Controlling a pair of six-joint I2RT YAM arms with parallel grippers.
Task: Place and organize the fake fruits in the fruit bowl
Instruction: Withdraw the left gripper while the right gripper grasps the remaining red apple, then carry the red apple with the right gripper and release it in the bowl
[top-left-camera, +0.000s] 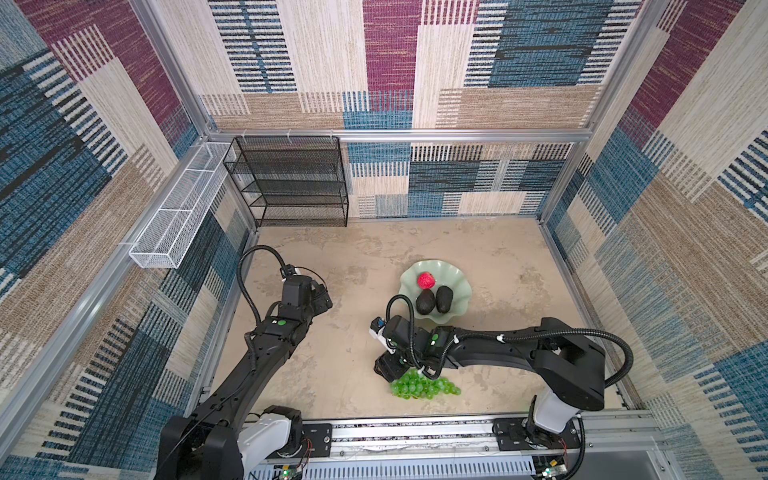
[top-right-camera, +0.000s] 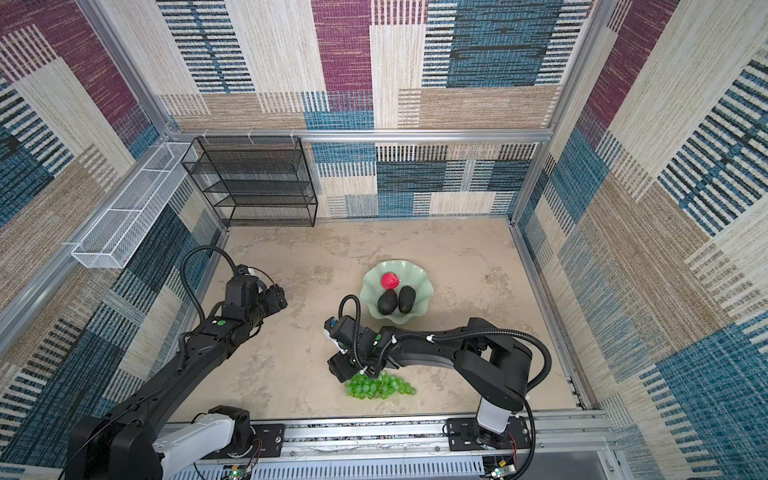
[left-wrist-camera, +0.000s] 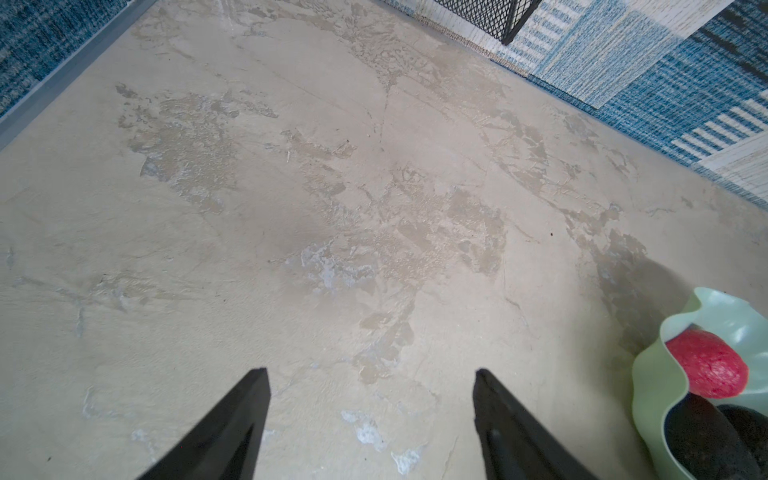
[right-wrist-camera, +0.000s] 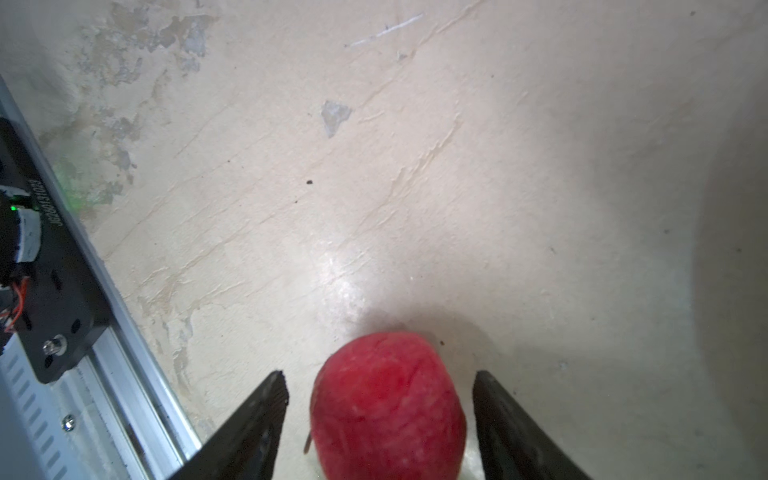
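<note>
The pale green fruit bowl (top-left-camera: 460, 284) stands right of centre and holds a red apple (top-left-camera: 426, 280) and two dark avocados (top-left-camera: 425, 301) (top-left-camera: 444, 298). A second red apple (right-wrist-camera: 388, 407) lies on the table between the fingers of my right gripper (right-wrist-camera: 377, 374), which is open with a gap on both sides. In both top views the right wrist hides that apple. The green grapes (top-left-camera: 424, 386) lie just in front of that gripper. My left gripper (left-wrist-camera: 369, 370) is open and empty over bare table, left of the bowl (left-wrist-camera: 648, 374).
A black mesh rack (top-left-camera: 291, 183) stands at the back left against the wall. A white wire basket (top-left-camera: 183, 208) hangs on the left wall. The metal arm rail (top-left-camera: 415, 432) runs along the front edge, close to the right gripper in the right wrist view.
</note>
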